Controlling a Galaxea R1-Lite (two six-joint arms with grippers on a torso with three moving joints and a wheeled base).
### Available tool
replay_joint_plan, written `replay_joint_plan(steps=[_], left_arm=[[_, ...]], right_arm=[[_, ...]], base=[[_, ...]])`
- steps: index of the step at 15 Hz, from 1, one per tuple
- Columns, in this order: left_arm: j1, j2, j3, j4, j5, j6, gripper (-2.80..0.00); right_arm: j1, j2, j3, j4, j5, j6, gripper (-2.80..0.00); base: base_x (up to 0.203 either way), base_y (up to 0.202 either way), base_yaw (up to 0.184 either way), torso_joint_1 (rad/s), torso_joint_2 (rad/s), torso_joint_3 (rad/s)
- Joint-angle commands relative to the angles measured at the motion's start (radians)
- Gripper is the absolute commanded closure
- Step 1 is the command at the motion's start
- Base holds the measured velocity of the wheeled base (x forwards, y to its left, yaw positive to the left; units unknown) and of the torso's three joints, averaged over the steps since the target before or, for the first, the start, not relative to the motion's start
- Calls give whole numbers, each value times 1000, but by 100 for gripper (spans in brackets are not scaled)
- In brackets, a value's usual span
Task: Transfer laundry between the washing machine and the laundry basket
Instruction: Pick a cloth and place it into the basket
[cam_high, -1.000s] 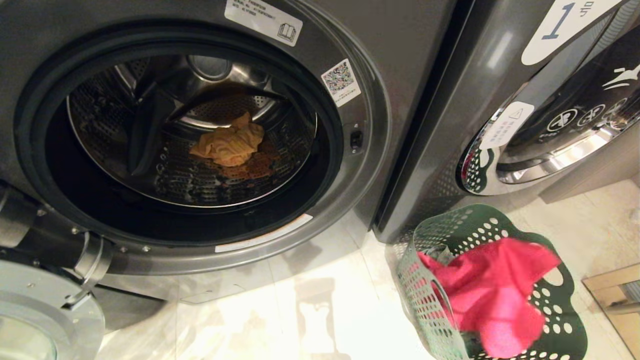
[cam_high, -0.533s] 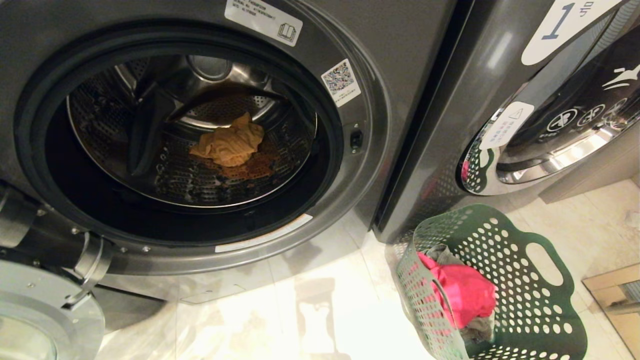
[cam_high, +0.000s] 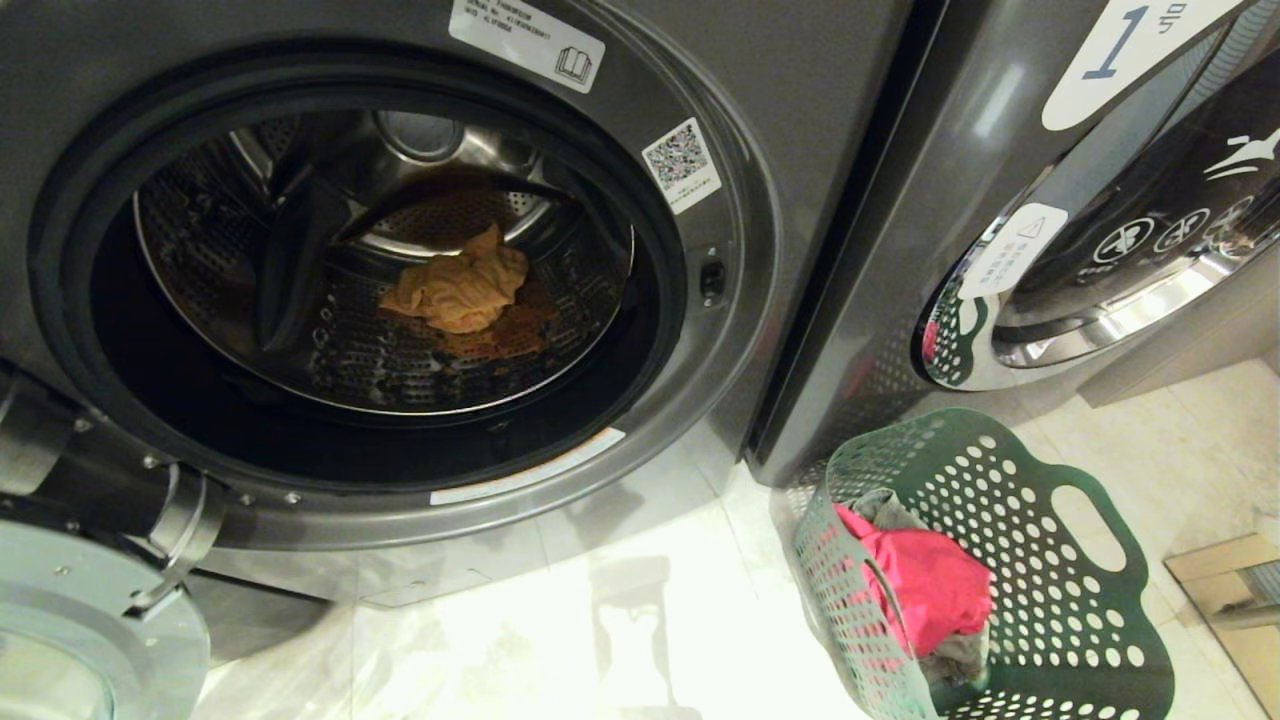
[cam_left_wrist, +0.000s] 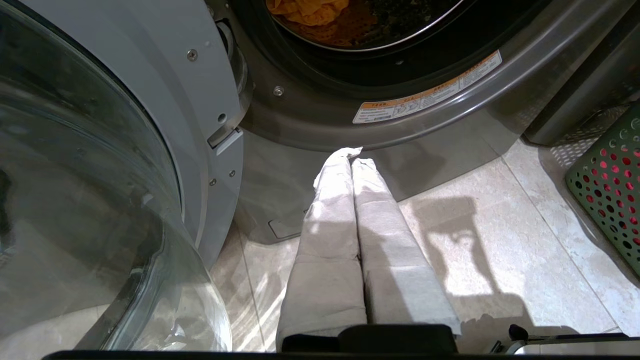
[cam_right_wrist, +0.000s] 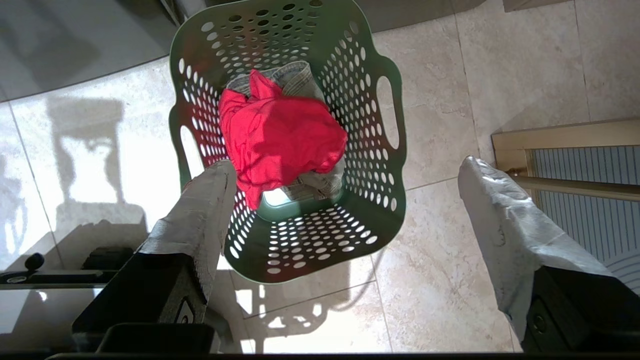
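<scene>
Up top in the head view, an orange garment (cam_high: 458, 290) is sitting in the washing machine (cam_high: 400, 150) drum, so unloading's half done. Left gripper (cam_left_wrist: 352, 155) is idling by the door, jaws pressed together. Below the right gripper (cam_right_wrist: 345, 175), jaws spread wide and empty, the pink garment (cam_right_wrist: 280, 137) is lying in the laundry basket (cam_right_wrist: 385, 200); next it'll need reaching into the drum.

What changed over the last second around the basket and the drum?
The pink garment, a second ago spread wide and falling above the green basket, has dropped in and now lies bunched on the grey garment. The right gripper, above the basket, has open, empty jaws. Unchanged: the orange garment in the open washing machine, the basket's place, and the left gripper, shut by the door.
</scene>
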Motion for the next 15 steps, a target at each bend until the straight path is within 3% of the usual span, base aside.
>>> replay_joint_plan(steps=[1, 5, 15], left_arm=[[0, 1, 40, -1, 0, 1, 0], [0, 1, 40, -2, 0, 1, 0], [0, 1, 40, -2, -2, 3, 0]], right_arm=[[1, -19, 10, 0, -2, -2, -280], [1, -19, 27, -1, 2, 4, -280], [1, -25, 33, -1, 3, 4, -280]], base=[[0, 0, 0, 0, 0, 0], [-1, -4, 20, 0, 1, 0], [0, -10, 167, 1, 2, 4]])
